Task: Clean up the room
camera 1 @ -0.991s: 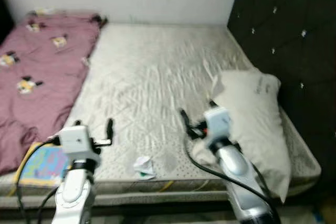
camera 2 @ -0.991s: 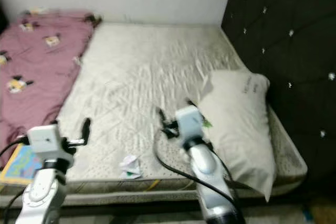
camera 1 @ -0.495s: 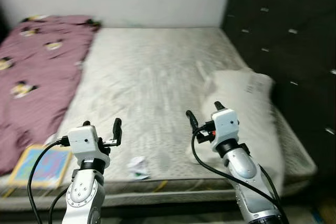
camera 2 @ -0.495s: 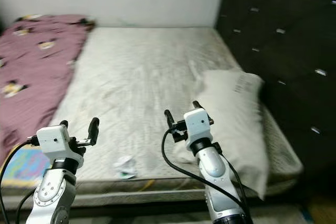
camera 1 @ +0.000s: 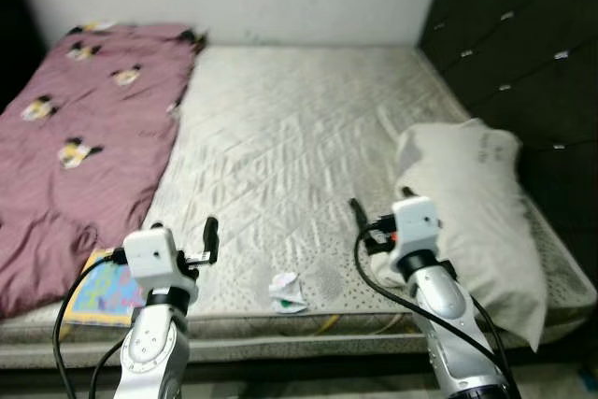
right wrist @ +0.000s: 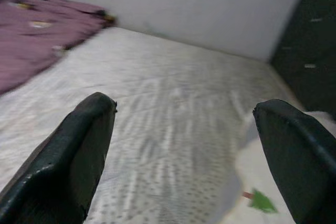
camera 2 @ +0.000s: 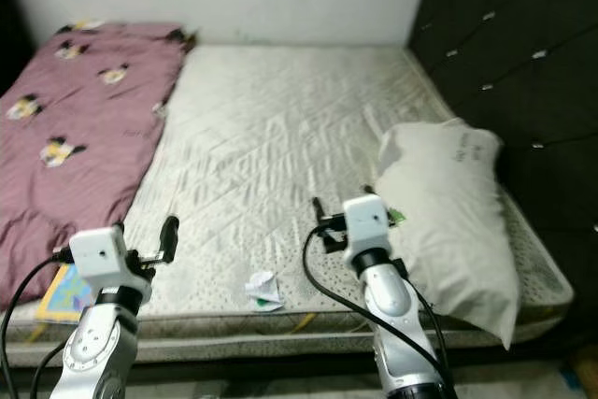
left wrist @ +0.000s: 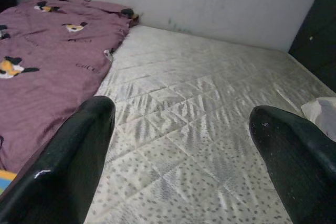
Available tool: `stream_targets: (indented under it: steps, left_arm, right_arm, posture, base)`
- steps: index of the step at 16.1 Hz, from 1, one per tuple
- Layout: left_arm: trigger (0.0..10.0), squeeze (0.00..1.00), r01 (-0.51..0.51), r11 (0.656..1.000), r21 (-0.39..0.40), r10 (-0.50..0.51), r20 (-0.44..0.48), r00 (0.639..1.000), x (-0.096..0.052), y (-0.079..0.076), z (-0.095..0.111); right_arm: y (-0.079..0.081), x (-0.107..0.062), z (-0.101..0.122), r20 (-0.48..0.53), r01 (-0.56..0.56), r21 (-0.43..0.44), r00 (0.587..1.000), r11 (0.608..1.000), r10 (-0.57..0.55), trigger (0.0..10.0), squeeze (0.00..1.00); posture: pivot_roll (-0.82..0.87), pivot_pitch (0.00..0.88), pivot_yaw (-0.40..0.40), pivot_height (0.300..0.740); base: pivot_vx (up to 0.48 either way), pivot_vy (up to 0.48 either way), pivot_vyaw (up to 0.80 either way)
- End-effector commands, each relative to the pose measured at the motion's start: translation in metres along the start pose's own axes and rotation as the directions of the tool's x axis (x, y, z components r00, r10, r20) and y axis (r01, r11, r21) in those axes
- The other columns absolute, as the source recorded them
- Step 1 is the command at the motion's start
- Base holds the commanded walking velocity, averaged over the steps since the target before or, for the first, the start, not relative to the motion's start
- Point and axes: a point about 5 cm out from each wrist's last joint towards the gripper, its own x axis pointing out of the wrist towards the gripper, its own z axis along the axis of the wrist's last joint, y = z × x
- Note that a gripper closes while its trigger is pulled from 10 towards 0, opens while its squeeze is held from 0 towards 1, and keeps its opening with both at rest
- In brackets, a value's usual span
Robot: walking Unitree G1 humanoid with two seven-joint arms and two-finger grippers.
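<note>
Findings, taken across from my left, with the crumpled white scrap of paper [camera 1: 287, 291] at the front edge of the bare quilted cream mattress [camera 1: 299, 128] as landmark.

Far left of the scrap lies the rumpled maroon blanket with small cartoon prints [camera 1: 79, 133]. At its near end a flat colourful picture book [camera 1: 101, 289] rests on the mattress edge; part of it is covered by my left arm, so I cannot read its full outline.

My left gripper [camera 1: 192, 236] hovers up and left of the scrap, fingers spread wide, pinching nothing. The wrist view confirms the wide gap between its black fingers [left wrist: 68, 166].

The scrap sits between my two arms, nearer the mattress front than either gripper. It has no clear long axis; it is a bunched lump. It looks slightly nearer the right gripper, but the difference is small. Its material is a judgement; detail is too fine to confirm.

My right gripper [camera 1: 374, 217] hovers up and right of the scrap, likewise spread and empty.

Right of the scrap, the large off-white pillow [camera 1: 476, 207] lies along the dark tufted headboard [camera 1: 523, 44]. A small green item [right wrist: 261, 201] at the pillow's edge is not identifiable.
</note>
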Motion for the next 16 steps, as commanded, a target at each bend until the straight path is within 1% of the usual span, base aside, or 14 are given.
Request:
stream_targets:
  steps: [1, 2, 4, 5, 6, 7, 8, 9, 10, 11, 12, 13, 14, 16]
  left_arm:
    - [10.0, 0.0, -0.021, 1.0, 0.022, 0.021, -0.002, 1.0, -0.001, 0.01, 0.002]
    - [10.0, 0.0, -0.027, 0.999, 0.03, 0.027, 0.0, 1.0, -0.001, 0.011, 0.002]
    - [10.0, 0.0, -0.049, 0.996, 0.07, 0.048, 0.019, 0.999, -0.002, 0.015, 0.006]
    - [10.0, 0.0, -0.072, 0.995, 0.074, 0.071, 0.021, 0.997, -0.003, 0.02, 0.007]
    - [10.0, 0.0, -0.06, 0.991, 0.117, 0.054, 0.054, 0.997, -0.006, 0.023, 0.011]
    - [10.0, 0.0, -0.097, 0.985, 0.141, 0.09, 0.062, 0.994, -0.013, 0.032, 0.013]
    - [10.0, 0.0, -0.116, 0.982, 0.15, 0.107, 0.065, 0.992, -0.015, 0.036, 0.014]
    - [10.0, 0.0, -0.129, 0.98, 0.153, 0.12, 0.068, 0.99, -0.021, 0.04, 0.015]
    - [10.0, 0.0, -0.126, 0.981, 0.149, 0.118, 0.066, 0.991, -0.023, 0.04, 0.015]
    - [10.0, 0.0, -0.114, 0.98, 0.164, 0.103, 0.074, 0.992, -0.024, 0.04, 0.017]
    - [10.0, 0.0, -0.118, 0.974, 0.195, 0.103, 0.085, 0.991, -0.025, 0.042, 0.02]
    - [10.0, 0.0, -0.11, 0.974, 0.197, 0.096, 0.083, 0.992, -0.027, 0.044, 0.021]
    - [10.0, 0.0, -0.099, 0.971, 0.219, 0.085, 0.074, 0.994, -0.03, 0.049, 0.021]
    - [10.0, 0.0, -0.119, 0.965, 0.234, 0.107, 0.062, 0.992, -0.033, 0.054, 0.018]
  right_arm:
    - [0.007, 0.004, 0.004, 0.019, -0.007, 0.0, 1.0, 1.0, 0.007, 10.0, 0.0]
    - [0.006, 0.004, 0.005, 0.028, 0.001, 0.003, 1.0, 1.0, -0.001, 10.0, 0.0]
    - [-0.003, 0.002, 0.005, 0.025, 0.073, 0.036, 0.997, 0.997, -0.074, 10.0, 0.0]
    - [-0.008, 0.001, 0.004, 0.024, 0.098, 0.022, 0.995, 0.995, -0.098, 10.0, 0.0]
    - [-0.013, 0.0, 0.004, 0.011, 0.117, 0.03, 0.993, 0.993, -0.118, 10.0, 0.0]
    - [-0.024, -0.002, 0.004, 0.016, 0.155, 0.018, 0.988, 0.988, -0.155, 10.0, 0.0]
    - [-0.028, -0.002, 0.004, 0.016, 0.168, 0.021, 0.986, 0.986, -0.168, 10.0, 0.0]
    - [-0.038, -0.002, 0.004, 0.022, 0.185, -0.009, 0.982, 0.983, -0.185, 10.0, 0.0]
    - [-0.043, -0.003, 0.004, 0.021, 0.191, -0.006, 0.981, 0.982, -0.191, 10.0, 0.0]
    - [-0.05, -0.005, 0.004, 0.023, 0.192, -0.025, 0.981, 0.981, -0.191, 10.0, 0.0]
    - [-0.06, -0.011, 0.004, 0.022, 0.187, -0.065, 0.982, 0.98, -0.186, 10.0, 0.0]
    - [-0.068, -0.016, 0.003, 0.015, 0.189, -0.076, 0.982, 0.979, -0.188, 10.0, 0.0]
    - [-0.077, -0.025, 0.001, 0.004, 0.188, -0.093, 0.982, 0.978, -0.189, 10.0, 0.0]
    - [-0.081, -0.031, -0.001, -0.005, 0.187, -0.09, 0.982, 0.978, -0.188, 10.0, 0.0]
  posture:
    - [0.09, 0.09, -0.03, 0.74]
    - [0.1, 0.092, -0.031, 0.74]
    - [0.1, 0.092, -0.031, 0.74]
    - [0.1, 0.092, -0.031, 0.74]
    - [0.1, 0.097, -0.027, 0.74]
    - [0.1, 0.1, -0.022, 0.74]
    - [0.1, 0.1, -0.022, 0.74]
    - [0.1, 0.103, -0.017, 0.74]
    - [0.1, 0.103, -0.017, 0.74]
    - [0.1, 0.1, -0.023, 0.74]
    - [0.1, 0.101, -0.024, 0.74]
    - [0.1, 0.099, -0.026, 0.74]
    - [0.09, 0.098, -0.025, 0.74]
    - [0.09, 0.1, -0.023, 0.74]
  base:
    - [0.0, 0.48, 0.0]
    - [0.0, 0.48, 0.0]
    - [0.0, 0.48, 0.0]
    - [0.0, 0.356, 0.0]
    - [0.0, 0.0, 0.0]
    - [0.0, 0.0, 0.0]
    - [0.0, 0.0, 0.0]
    - [0.0, 0.0, 0.0]
    - [0.0, 0.0, 0.0]
    - [0.0, 0.0, 0.0]
    - [0.0, 0.0, 0.0]
    - [0.0, 0.0, 0.0]
    - [0.0, 0.0, 0.0]
    - [0.0, 0.0, 0.0]
